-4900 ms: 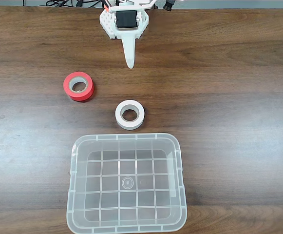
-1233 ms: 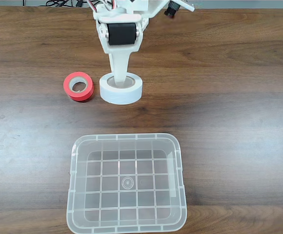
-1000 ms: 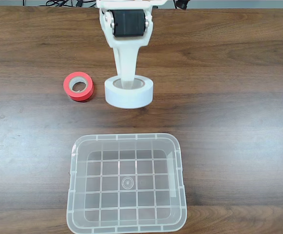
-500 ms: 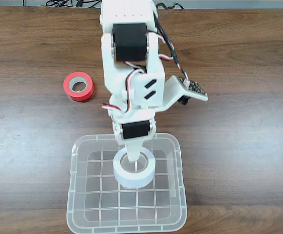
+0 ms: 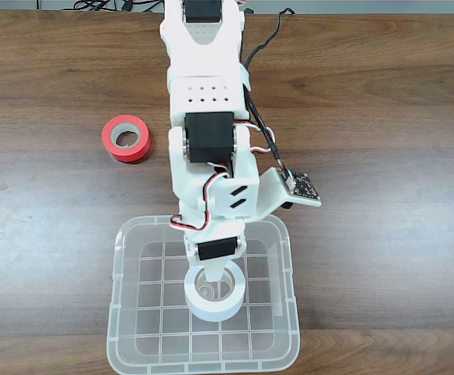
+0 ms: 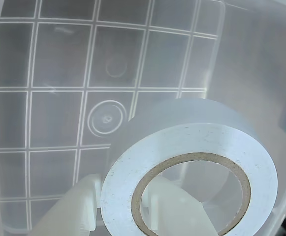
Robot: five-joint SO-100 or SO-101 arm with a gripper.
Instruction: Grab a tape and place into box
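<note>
White tape (image 5: pixel 213 301) ring, core upward, inside clear grid-bottomed box (image 5: pixel 122 312).

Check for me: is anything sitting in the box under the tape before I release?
Nothing visible does. The tool holds the tape over the box, and the wrist view shows only bare grid floor beneath the roll. The red roll sits outside on the table.
</note>
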